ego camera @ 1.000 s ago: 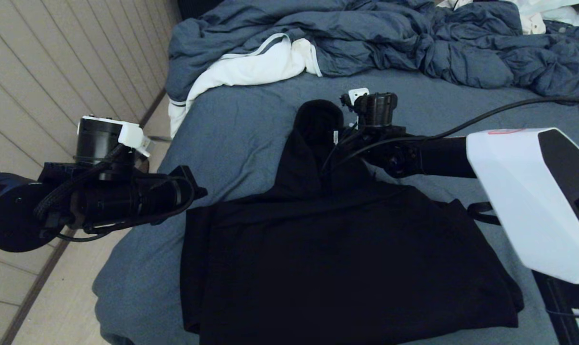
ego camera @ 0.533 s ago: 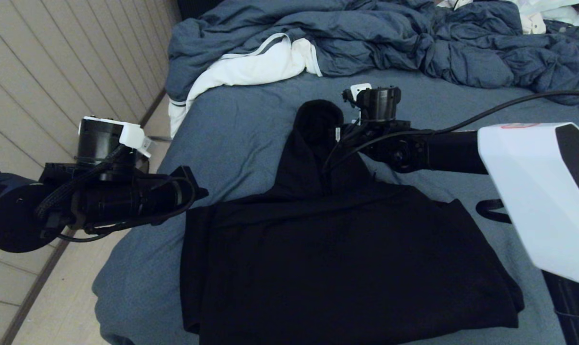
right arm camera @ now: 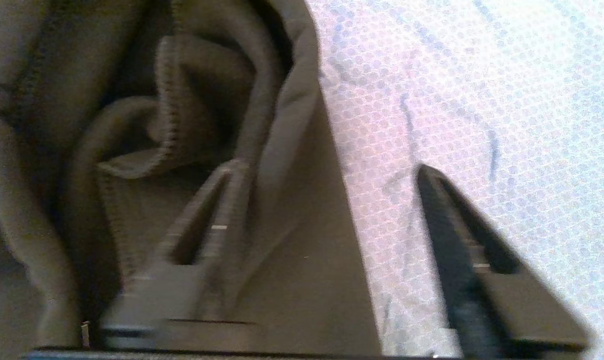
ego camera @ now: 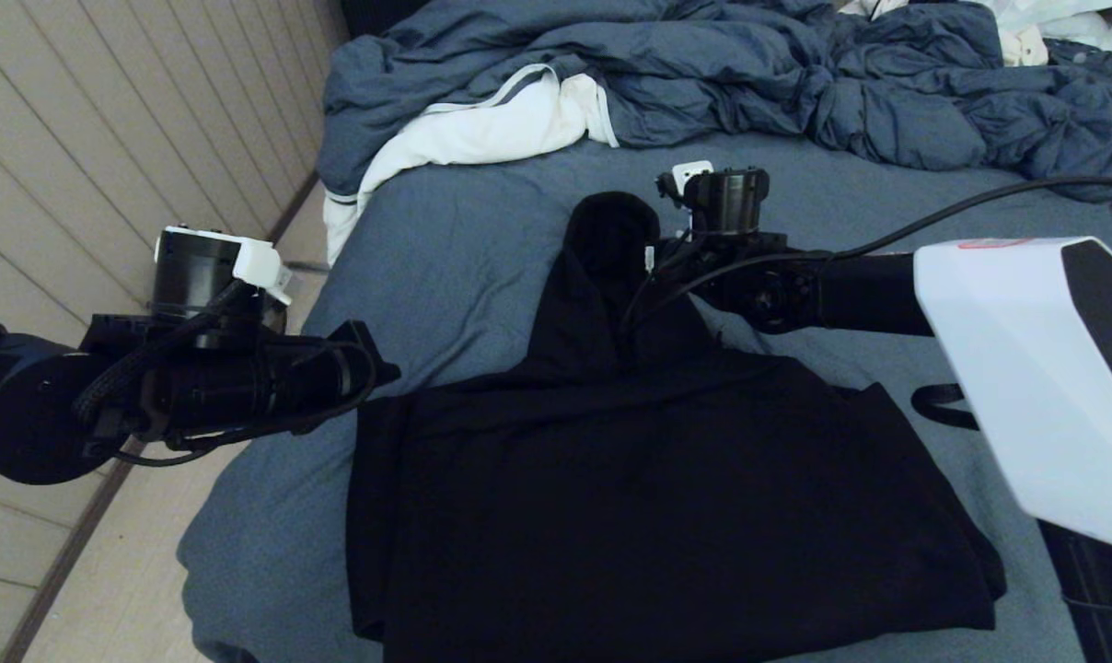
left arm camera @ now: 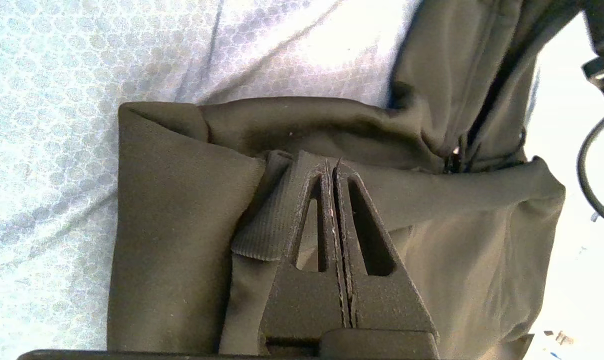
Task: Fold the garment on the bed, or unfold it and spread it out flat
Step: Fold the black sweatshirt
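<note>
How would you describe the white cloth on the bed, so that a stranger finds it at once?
Look at the far end of the bed, where the rumpled blue-grey duvet is heaped. The white cloth pokes out from under the duvet's left part and hangs over the bed's edge. Only it is white, with grey stripes along its border.

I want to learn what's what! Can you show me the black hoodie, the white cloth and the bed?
black hoodie [ego camera: 666,497], head view, middle of its flat body.
white cloth [ego camera: 492,129], head view, its broad white part beside the duvet.
bed [ego camera: 445,267], head view, bare blue-grey sheet left of the hood.
</note>
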